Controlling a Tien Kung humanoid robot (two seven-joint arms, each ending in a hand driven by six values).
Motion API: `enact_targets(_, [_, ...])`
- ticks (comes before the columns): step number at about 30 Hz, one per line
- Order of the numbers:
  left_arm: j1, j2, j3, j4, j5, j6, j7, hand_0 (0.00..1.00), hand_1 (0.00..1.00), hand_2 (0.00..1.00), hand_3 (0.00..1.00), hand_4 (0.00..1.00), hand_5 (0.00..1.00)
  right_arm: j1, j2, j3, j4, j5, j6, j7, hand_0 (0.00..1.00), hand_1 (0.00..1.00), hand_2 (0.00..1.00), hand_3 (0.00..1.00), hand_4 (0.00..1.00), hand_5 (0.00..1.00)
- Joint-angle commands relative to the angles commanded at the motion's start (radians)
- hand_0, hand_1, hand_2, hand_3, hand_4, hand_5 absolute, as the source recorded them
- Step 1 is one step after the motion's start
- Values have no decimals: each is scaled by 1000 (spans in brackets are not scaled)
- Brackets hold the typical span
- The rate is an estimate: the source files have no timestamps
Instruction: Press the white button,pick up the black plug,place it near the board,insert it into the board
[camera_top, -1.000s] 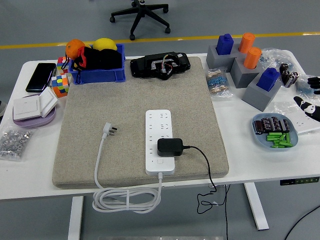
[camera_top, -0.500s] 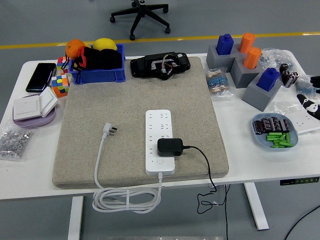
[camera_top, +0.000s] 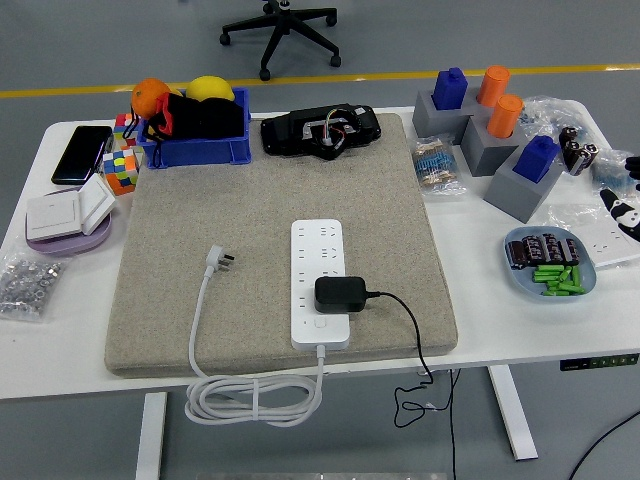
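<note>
**Desk:** Where is your hand?

**Me:** My right hand (camera_top: 627, 208) shows only as a sliver at the table's right edge, over a white sheet (camera_top: 590, 232). Too little of it is in view to tell whether it is spread or closed. It holds nothing that I can see. My left hand is out of the picture.

**Desk:** What lies closest to it?

**Me:** Just to its left is a blue dish (camera_top: 522, 277) with green and dark batteries. Beyond the hand, toward the far edge, are grey blocks (camera_top: 522, 184) with blue and orange pegs, and some clear bags (camera_top: 570, 140) beside them.

**Desk:** And the plug?

**Me:** The black plug (camera_top: 339, 293) is well to my hand's left, on the white power strip (camera_top: 320, 250) in the middle of the grey mat (camera_top: 260, 200). It sits across the strip's near end, just beyond the white button (camera_top: 320, 323). Its black cord (camera_top: 412, 330) runs back toward my side and drops over the table's near edge. Between hand and plug stand only the dish and open mat.

**Desk:** Farther off?

**Me:** The strip's own white cable (camera_top: 250, 398) coils at the near edge and ends in a white plug head (camera_top: 218, 261) on the mat. Past that, on the far left, are a blue bin (camera_top: 195, 145), colour cubes (camera_top: 120, 168), a phone (camera_top: 82, 153) and a wall switch (camera_top: 65, 212) on a purple plate. An office chair (camera_top: 285, 25) stands on the floor behind the table.
</note>
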Motion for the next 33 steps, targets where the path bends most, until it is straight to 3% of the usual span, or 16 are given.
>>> enact_targets(33, [16,8,-7,0,6,1,-2,473,496,500,585,565,268,-19,22,31,2,-2,22,-18,609,616,598,600,817,195])
